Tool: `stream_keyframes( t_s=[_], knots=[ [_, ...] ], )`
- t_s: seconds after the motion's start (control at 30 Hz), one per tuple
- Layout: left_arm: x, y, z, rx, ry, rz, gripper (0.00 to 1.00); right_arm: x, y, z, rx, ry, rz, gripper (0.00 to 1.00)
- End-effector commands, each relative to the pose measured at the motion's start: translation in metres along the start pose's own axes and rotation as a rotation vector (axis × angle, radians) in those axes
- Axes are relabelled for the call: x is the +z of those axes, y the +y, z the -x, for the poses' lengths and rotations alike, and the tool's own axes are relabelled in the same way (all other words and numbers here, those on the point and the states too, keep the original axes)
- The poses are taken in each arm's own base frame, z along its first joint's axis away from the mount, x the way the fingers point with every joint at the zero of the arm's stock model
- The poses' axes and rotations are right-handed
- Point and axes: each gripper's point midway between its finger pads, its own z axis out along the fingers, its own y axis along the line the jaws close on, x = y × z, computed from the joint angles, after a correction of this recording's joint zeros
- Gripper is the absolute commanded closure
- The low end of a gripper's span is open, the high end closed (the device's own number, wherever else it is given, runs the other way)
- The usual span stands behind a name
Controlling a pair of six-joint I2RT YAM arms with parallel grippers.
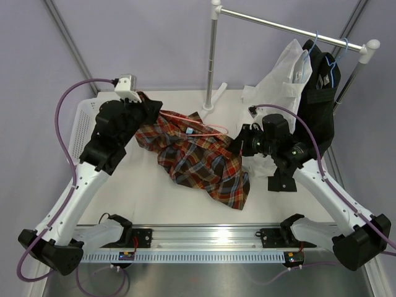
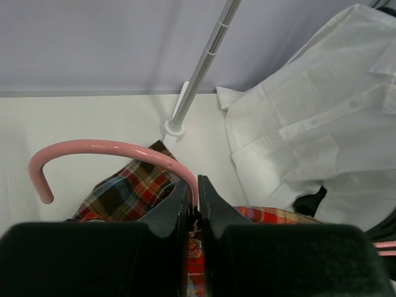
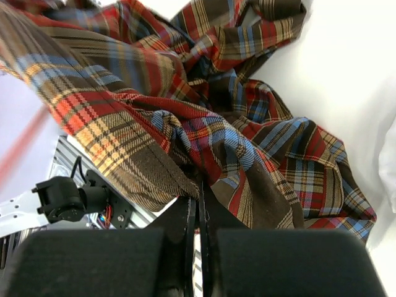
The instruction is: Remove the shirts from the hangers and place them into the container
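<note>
The plaid shirt (image 1: 198,154) lies spread over the middle of the table, still on the pink-red hanger (image 1: 207,129). My left gripper (image 1: 147,106) is shut on the neck of that hanger below its hook (image 2: 111,148), with plaid cloth (image 2: 124,195) beneath the jaws (image 2: 197,185). My right gripper (image 1: 238,145) is shut on a fold of the plaid shirt (image 3: 185,93) at the shirt's right edge (image 3: 201,185). The white shirt (image 1: 278,77) and black shirt (image 1: 318,93) hang from light blue hangers (image 1: 334,62) on the rail. The white container (image 1: 79,127) sits at the left, mostly under my left arm.
A chrome rail (image 1: 291,28) with white ends stands at the back right; its upright post (image 1: 212,62) meets the table just behind the plaid shirt. The white shirt (image 2: 309,124) drapes down to the tabletop next to my right arm.
</note>
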Motion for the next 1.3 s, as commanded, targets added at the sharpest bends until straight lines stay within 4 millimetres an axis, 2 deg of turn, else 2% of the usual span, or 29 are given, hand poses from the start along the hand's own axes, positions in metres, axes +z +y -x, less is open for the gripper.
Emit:
stream_keyframes(
  t_s=[0.0, 0.03, 0.17, 0.33, 0.37, 0.5, 0.7, 0.77, 0.83, 0.87, 0.93, 0.97, 1.1, 1.13, 1.27],
  knots=[
    [-0.007, -0.049, 0.057, -0.032, -0.145, -0.139, 1.0, 0.01, 0.002, 0.003, -0.015, 0.003, 0.029, 1.0],
    [-0.01, -0.068, 0.063, -0.041, -0.147, -0.187, 1.0, 0.011, 0.005, 0.007, -0.018, -0.004, 0.035, 1.0],
    [-0.007, -0.108, 0.064, -0.088, -0.115, -0.302, 1.0, 0.025, 0.003, 0.008, -0.017, 0.007, 0.028, 1.0],
    [-0.014, -0.149, 0.071, -0.145, -0.093, -0.42, 1.0, 0.047, 0.007, -0.008, -0.023, 0.064, 0.034, 1.0],
    [-0.019, -0.158, 0.078, -0.152, -0.099, -0.456, 1.0, 0.054, 0.004, -0.013, -0.018, 0.079, 0.028, 1.0],
    [-0.034, -0.175, 0.091, -0.184, -0.104, -0.534, 1.0, 0.068, -0.002, -0.03, -0.006, 0.114, 0.016, 0.99],
    [-0.07, -0.188, 0.115, -0.201, -0.158, -0.647, 1.0, 0.081, -0.022, -0.049, 0.013, 0.158, -0.035, 0.92],
    [-0.075, -0.184, 0.119, -0.18, -0.181, -0.635, 1.0, 0.08, -0.024, -0.051, 0.01, 0.165, -0.041, 0.82],
    [-0.069, -0.171, 0.109, -0.115, -0.17, -0.564, 1.0, 0.076, -0.021, -0.049, -0.004, 0.16, -0.038, 0.67],
    [-0.064, -0.156, 0.105, -0.091, -0.173, -0.485, 1.0, 0.068, -0.019, -0.046, -0.012, 0.151, -0.043, 0.54],
    [-0.056, -0.135, 0.097, 0.001, -0.184, -0.383, 1.0, 0.057, -0.015, -0.037, -0.043, 0.126, -0.047, 0.43],
    [-0.048, -0.114, 0.089, 0.031, -0.181, -0.281, 1.0, 0.045, -0.015, -0.032, -0.07, 0.107, -0.064, 0.34],
    [-0.035, -0.069, 0.073, 0.209, -0.179, -0.072, 1.0, 0.01, -0.008, -0.011, -0.15, 0.034, -0.104, 0.21],
    [-0.034, -0.058, 0.072, 0.233, -0.182, -0.023, 1.0, 0.0, -0.009, -0.006, -0.169, 0.021, -0.132, 0.21],
    [-0.028, -0.037, 0.056, 0.36, -0.141, 0.058, 1.0, -0.044, 0.004, 0.017, -0.245, -0.071, -0.149, 0.13]
  ],
)
